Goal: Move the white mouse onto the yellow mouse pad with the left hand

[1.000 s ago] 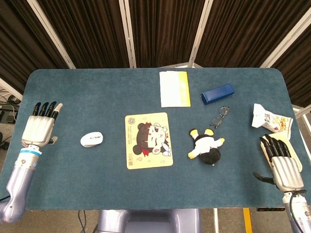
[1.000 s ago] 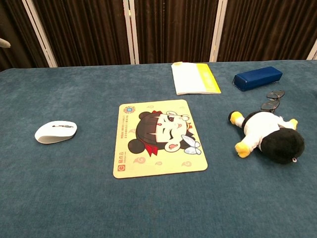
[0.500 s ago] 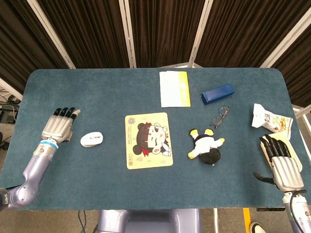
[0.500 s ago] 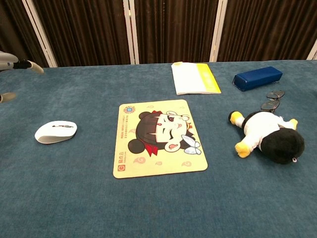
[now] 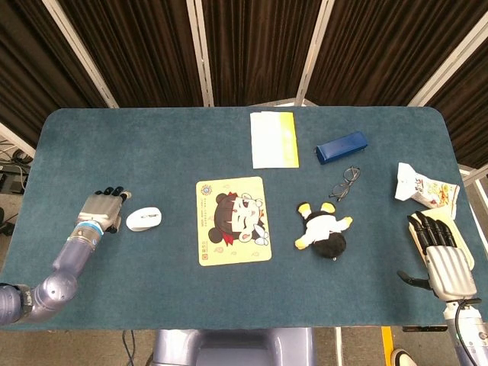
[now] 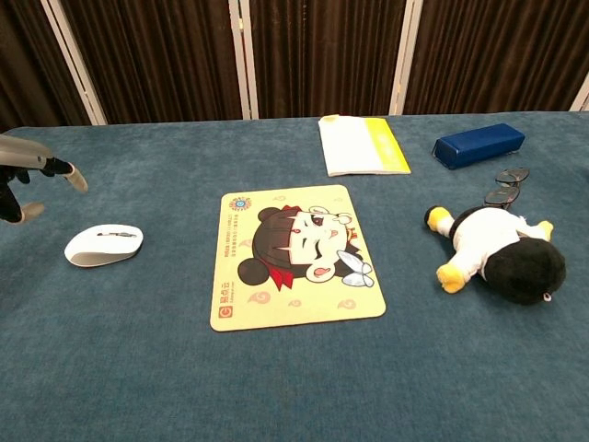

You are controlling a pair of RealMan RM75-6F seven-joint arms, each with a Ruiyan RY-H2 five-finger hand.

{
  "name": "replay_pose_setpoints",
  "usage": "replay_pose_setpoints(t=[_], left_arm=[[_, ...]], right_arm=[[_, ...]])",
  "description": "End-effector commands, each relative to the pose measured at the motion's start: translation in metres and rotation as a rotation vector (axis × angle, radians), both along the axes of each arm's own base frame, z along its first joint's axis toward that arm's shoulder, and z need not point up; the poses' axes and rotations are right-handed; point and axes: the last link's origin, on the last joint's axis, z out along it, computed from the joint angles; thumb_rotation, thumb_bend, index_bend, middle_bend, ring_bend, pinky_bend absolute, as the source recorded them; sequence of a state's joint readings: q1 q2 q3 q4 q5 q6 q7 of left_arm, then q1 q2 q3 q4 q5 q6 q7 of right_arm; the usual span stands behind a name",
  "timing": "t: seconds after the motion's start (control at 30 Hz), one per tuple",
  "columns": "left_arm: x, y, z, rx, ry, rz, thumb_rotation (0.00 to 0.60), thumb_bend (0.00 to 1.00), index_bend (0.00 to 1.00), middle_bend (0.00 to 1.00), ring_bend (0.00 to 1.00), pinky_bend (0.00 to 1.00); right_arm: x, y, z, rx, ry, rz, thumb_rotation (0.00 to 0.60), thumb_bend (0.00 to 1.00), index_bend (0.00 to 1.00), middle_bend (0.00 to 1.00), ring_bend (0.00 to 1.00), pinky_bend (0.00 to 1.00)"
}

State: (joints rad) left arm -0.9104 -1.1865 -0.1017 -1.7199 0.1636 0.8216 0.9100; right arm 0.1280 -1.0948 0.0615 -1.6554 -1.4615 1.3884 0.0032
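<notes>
Head view: left hand (image 5: 101, 210) hovering just beside the white mouse (image 5: 144, 219), holding nothing.

Its fingers are spread, none touching the mouse, which lies on the blue table (image 5: 152, 145) in the left half, well in from the left and near edges. A bare strip of cloth separates the mouse from the yellow mouse pad (image 5: 233, 220) at the middle. Right of the pad lies a plush penguin (image 5: 323, 230), with glasses (image 5: 345, 183) and a blue case (image 5: 342, 147) behind it. A white-and-yellow booklet (image 5: 273, 139) sits near the far edge, a snack packet (image 5: 423, 187) by the right edge. The right hand (image 5: 442, 259) hovers at the near right corner, fingers loosely extended, holding nothing.
</notes>
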Motion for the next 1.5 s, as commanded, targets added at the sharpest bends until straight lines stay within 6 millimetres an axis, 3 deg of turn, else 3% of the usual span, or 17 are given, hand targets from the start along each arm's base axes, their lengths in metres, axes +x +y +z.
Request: replay_pose_setpoints(t=[0.03, 0.5, 1.2, 1.5], left_arm=[[0.009, 0.003, -0.016, -0.062, -0.01, 0.07, 0.6, 0.67, 0.12, 0.0, 0.01, 0.13], [0.01, 0.003, -0.032, -0.108, 0.059, 0.113, 0.6, 0.67, 0.12, 0.0, 0.03, 0.15], [0.011, -0.011, -0.022, -0.187, 0.076, 0.134, 0.6, 0.67, 0.12, 0.02, 0.1, 0.22], [0.02, -0.019, -0.023, -0.261, 0.069, 0.124, 0.6, 0.67, 0.12, 0.04, 0.11, 0.23]], right_arm=[[0.0, 0.0, 0.0, 0.001, 0.0, 0.0, 0.6, 0.11, 0.0, 0.0, 0.0, 0.0], [0.0, 0.0, 0.0, 0.002, -0.003, 0.0, 0.6, 0.11, 0.0, 0.0, 0.0, 0.0], [0.0, 0.0, 0.0, 0.001, -0.001, 0.0, 0.6, 0.11, 0.0, 0.0, 0.0, 0.0], [0.0, 0.0, 0.0, 0.0, -0.001, 0.0, 0.6, 0.11, 0.0, 0.0, 0.0, 0.0]])
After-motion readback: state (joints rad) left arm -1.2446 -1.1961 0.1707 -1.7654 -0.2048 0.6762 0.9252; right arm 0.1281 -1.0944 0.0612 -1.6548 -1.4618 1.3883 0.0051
